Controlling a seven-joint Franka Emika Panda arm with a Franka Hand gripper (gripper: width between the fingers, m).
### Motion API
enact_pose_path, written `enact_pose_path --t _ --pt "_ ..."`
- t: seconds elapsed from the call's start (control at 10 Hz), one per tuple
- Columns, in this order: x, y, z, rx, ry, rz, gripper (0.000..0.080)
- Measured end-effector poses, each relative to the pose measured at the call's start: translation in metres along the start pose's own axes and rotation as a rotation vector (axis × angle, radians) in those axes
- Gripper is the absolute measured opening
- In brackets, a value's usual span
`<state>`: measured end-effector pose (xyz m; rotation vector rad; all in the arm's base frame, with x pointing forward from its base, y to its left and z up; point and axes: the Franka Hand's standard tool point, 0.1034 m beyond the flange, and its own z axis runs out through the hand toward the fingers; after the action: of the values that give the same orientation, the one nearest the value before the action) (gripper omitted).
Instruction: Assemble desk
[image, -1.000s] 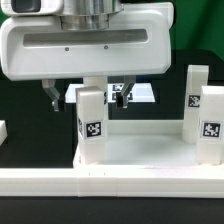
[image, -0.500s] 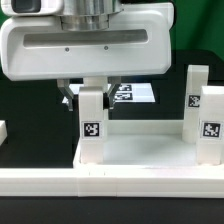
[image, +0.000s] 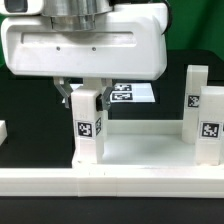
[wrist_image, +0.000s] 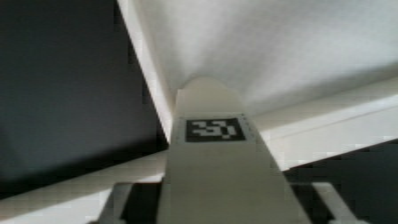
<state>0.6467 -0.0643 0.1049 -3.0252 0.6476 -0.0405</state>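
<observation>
The desk's white top (image: 140, 152) lies flat with tagged post legs standing at its corners. My gripper (image: 85, 97) is shut on the top end of the leg (image: 90, 125) at the exterior view's left, one finger (image: 66, 96) on each side of it. Two more legs (image: 197, 95) (image: 210, 126) stand at the exterior view's right. In the wrist view the held leg (wrist_image: 221, 110) with its tag (wrist_image: 217, 129) fills the space between the fingers (wrist_image: 125, 200), and the desk top (wrist_image: 267, 50) lies beyond it.
A long low white rail (image: 110, 182) runs along the front of the desk top. The marker board (image: 132, 92) lies on the black table behind the gripper. A small white piece (image: 3, 130) shows at the exterior view's left edge.
The fingers stood apart on either side of the left leg one second ago; they have closed onto it. The hand has turned slightly.
</observation>
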Motion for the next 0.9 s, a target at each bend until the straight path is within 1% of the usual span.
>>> enact_pose_path --t 0.1,0.3,0.5,0.7,0.8,0.9 --pt "0.0002 -0.0002 0.0 0.007 0.0 0.106 0.0288" --pt "-0.0001 -0.001 -0.0001 0.011 -0.002 0.317 0.0288" --pt "-0.0005 -0.0017 0.0002 0.023 -0.008 0.589 0.0289" --pt "-0.0008 -0.0025 0.0003 0.023 -0.01 0.725 0.029" --pt "-0.0008 -0.0024 0.0003 0.023 -0.01 0.72 0.029" --pt "-0.0009 -0.0025 0.0004 0.023 -0.009 0.677 0.039"
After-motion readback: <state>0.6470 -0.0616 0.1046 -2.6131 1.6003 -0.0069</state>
